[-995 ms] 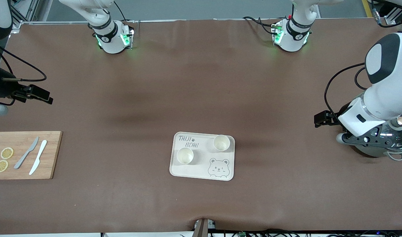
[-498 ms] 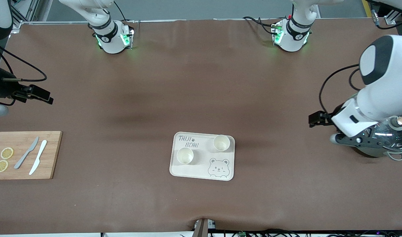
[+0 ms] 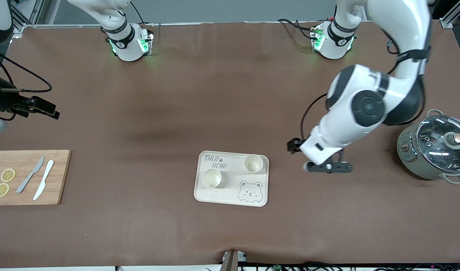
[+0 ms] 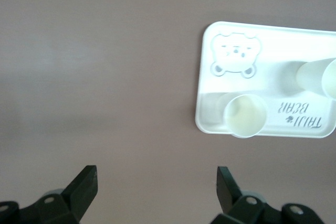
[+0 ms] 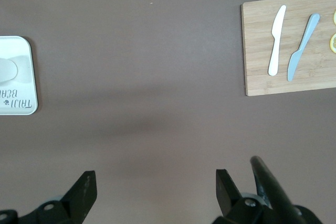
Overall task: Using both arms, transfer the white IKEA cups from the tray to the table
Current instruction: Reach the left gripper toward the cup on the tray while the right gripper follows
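Here, in the front view, both white cups (image 3: 253, 163) (image 3: 211, 178) stand upright on the bear tray (image 3: 231, 195); the left gripper (image 3: 294, 146) hangs over bare table beside the tray, toward the left arm's end. The left wrist view shows its fingers (image 4: 84, 186) spread, nothing between them. In the right wrist view, the waiting right gripper (image 5: 155, 188) is likewise spread, above bare table well apart from the tray (image 5: 26, 72).

Tray (image 3: 230, 195): cream, bear print, mid-table.
Cutting board (image 3: 60, 177): wooden, carrying two knives (image 3: 30, 174), two lemon slices (image 3: 8, 175).
Pot (image 3: 433, 150): glass lid.
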Available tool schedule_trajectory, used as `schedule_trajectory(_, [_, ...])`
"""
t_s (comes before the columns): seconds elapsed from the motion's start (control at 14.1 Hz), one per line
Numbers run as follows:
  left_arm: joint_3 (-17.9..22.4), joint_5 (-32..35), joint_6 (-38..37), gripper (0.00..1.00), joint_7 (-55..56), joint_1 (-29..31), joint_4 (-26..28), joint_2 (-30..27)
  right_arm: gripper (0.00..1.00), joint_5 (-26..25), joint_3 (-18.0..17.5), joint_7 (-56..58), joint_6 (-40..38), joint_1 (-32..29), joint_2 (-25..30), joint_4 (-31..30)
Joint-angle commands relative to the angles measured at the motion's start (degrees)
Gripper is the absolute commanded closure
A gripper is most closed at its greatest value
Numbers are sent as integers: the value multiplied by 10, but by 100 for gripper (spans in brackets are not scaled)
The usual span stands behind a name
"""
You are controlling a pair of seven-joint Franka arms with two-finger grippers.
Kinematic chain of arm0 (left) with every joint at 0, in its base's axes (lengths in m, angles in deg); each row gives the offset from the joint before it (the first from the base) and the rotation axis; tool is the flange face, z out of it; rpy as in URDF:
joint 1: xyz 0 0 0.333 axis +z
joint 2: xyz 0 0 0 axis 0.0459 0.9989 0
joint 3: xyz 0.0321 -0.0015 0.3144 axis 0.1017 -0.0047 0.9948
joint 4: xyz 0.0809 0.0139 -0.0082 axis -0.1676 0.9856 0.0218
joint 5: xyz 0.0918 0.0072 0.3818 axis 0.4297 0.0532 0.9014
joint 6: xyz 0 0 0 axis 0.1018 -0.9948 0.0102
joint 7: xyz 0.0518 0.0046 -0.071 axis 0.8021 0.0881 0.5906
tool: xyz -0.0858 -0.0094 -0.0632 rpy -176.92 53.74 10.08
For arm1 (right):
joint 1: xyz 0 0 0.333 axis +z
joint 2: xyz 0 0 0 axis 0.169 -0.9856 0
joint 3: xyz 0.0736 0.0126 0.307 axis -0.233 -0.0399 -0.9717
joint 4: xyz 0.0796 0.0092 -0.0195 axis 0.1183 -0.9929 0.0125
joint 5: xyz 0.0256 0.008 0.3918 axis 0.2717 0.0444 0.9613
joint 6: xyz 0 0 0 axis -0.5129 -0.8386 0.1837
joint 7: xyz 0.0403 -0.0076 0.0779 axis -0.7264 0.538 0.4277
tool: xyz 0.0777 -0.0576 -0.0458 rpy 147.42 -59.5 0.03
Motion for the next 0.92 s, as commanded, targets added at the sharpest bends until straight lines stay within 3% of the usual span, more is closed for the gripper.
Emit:
schedule_trajectory(0.0, [9,-1,24,0,9,-28,-22,42,0,8,-7,8,-11,-13,-5,14])
schedule_trajectory(0.36, [9,21,68,0,21,-66,-19,101,0,8,-9,-2,0,5,-14,12])
schedule_trajectory(0.85, [9,36,117,0,29,-83,-17,132,0,50,-10,-75,87,96,-124,69])
